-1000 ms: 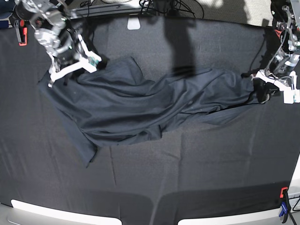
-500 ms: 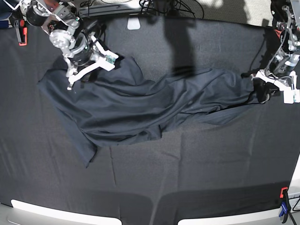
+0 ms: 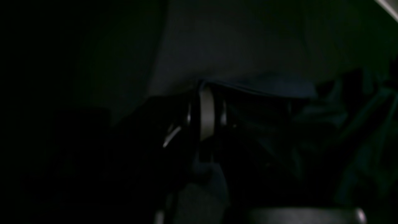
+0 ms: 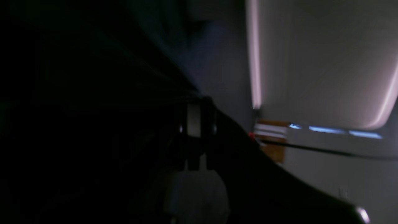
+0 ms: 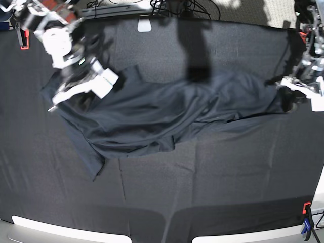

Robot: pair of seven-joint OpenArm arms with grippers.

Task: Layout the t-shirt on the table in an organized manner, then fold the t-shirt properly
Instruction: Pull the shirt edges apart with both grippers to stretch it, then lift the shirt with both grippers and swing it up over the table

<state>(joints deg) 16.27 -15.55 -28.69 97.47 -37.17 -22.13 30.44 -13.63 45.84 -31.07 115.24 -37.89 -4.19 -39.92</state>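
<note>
Two arms reach over the table (image 5: 212, 172) in the base view, and the t-shirt (image 5: 152, 114) lies crumpled across its far half, stretched from one side to the other. The right gripper (image 5: 81, 83) is on the shirt's end at the picture's left, blurred, and its jaws seem pressed on the cloth. The left gripper (image 5: 292, 87) is at the shirt's other end, by the table's edge at the picture's right, pinching the fabric there. A red clamp (image 5: 23, 39) sits at the far corner. The left wrist view is very dark; the left gripper (image 3: 206, 113) has its pale fingers together with a dark fold of t-shirt (image 3: 261, 90) between them. In the right wrist view the right gripper (image 4: 196, 119) also has its fingers together, on a taut dark sheet of t-shirt (image 4: 93, 93).
</note>
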